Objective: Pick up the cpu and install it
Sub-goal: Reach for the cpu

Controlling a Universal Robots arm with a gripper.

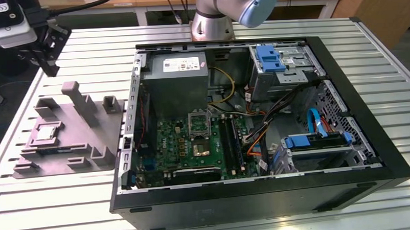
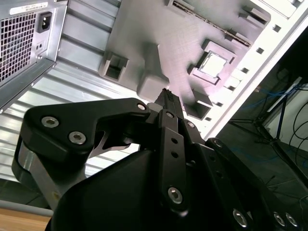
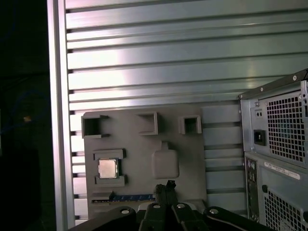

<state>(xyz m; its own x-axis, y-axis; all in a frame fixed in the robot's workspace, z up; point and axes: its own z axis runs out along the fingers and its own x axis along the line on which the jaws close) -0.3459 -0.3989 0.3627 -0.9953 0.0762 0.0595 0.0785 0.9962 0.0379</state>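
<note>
Slatted aluminium table (image 1: 58, 207) carries an open black computer case (image 1: 262, 195) and, on the exterior view's left of it, a grey moulded plastic fixture (image 1: 79, 127). Your small flat silvery square cpu (image 1: 43, 133) lies in a recess there. Judge it light, stiff and fragile, so grip it by opposite edges. The black hand (image 1: 51, 69) hangs near the fixture, well apart from the cpu, fingers together and empty.

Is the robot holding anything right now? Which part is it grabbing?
Nothing. The gripper has its jaws shut and empty; the cpu sits on the grey tray, apart from it.
</note>
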